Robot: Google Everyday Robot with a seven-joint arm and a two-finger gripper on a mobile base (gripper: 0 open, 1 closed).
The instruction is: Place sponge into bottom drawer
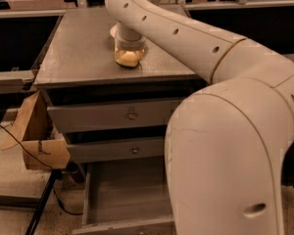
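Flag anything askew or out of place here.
Only the cardboard box left of the cabinet: it leans with flaps splayed. The bottom drawer stands open; the gripper sits over the sponge on the cabinet top.
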